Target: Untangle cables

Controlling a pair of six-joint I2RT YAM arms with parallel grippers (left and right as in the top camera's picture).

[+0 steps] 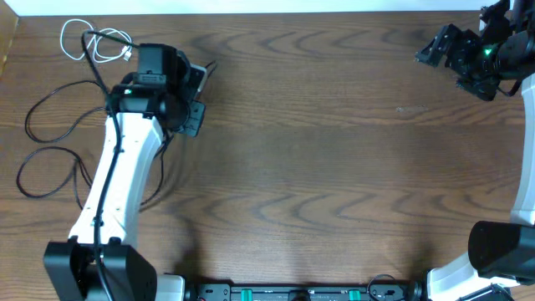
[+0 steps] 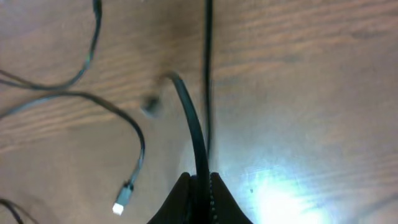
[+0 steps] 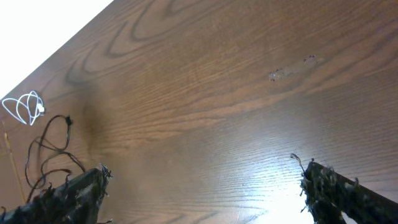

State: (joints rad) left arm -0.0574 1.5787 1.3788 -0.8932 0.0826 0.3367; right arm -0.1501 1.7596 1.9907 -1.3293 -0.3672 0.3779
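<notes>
My left gripper (image 2: 200, 182) is shut on a black cable (image 2: 188, 118), which rises out of the jaws and curves away over the wood. A second black cable (image 2: 208, 62) runs straight beside it, and a third (image 2: 138, 146) ends in a small pale plug (image 2: 120, 205). From overhead, the left gripper (image 1: 185, 99) hovers at the upper left, with black cable loops (image 1: 50, 138) to its left and the white cable (image 1: 96, 42) coiled behind it. My right gripper (image 1: 443, 46) is open at the far right corner with nothing between its fingers (image 3: 311, 177).
The wooden table (image 1: 334, 150) stretches between the two arms. The left arm's white link (image 1: 113, 180) crosses part of the black loops. The right wrist view shows the white cable (image 3: 25, 107) and black cables (image 3: 50, 149) far off at the table's other end.
</notes>
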